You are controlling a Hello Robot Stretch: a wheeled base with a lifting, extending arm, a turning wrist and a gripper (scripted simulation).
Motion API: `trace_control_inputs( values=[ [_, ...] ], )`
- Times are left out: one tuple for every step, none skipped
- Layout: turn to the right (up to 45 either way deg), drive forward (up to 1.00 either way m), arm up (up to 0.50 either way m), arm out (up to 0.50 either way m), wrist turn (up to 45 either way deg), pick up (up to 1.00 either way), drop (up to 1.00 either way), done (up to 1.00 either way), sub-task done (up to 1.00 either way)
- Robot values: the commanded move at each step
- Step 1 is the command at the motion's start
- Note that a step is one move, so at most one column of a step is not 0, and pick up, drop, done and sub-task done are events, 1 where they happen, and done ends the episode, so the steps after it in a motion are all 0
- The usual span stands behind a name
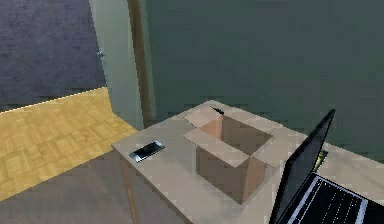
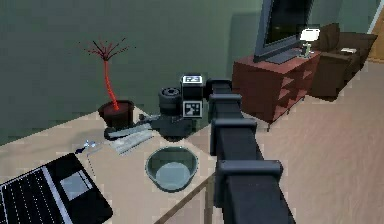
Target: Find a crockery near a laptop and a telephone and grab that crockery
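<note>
On the pale, smooth wooden tabletop, in the arm side view: a round, shallow grey-green bowl, thick-rimmed and upright, between the laptop at the view's left and the dark square bar of the arm just beside it on the right. Laptop flat and black, keyboard and trackpad facing up. Farther out on the table, the gripper, thin fingers near a dark round pot of spindly red twigs, with a flat grey thing, perhaps a remote, at or under them; cannot tell whether holding anything. Two white squares with black marks at the arm's far end. Beyond the table, a red-brown wooden cabinet bearing a flat dark television and a small white-shaded lamp.

In the forward view: a plain brown cardboard box, flaps spread, mid-table; a slim dark phone lying flat near the left corner, apart from the box; laptop lid raised at lower right. Yellow parquet floor past the table.
</note>
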Motion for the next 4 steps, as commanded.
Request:
trace_control_inputs(
  values=[
    [0.0,0.0,0.0,0.0,39.0,0.0,0.0,0.0,0.0],
    [0.0,0.0,-0.28,0.0,0.0,0.0,0.0,0.0,0.0],
    [0.0,0.0,0.0,0.0,0.0,1.0,0.0,0.0,0.0],
    [0.0,0.0,0.1,0.0,0.0,0.0,0.0,0.0,0.0]
  ],
)
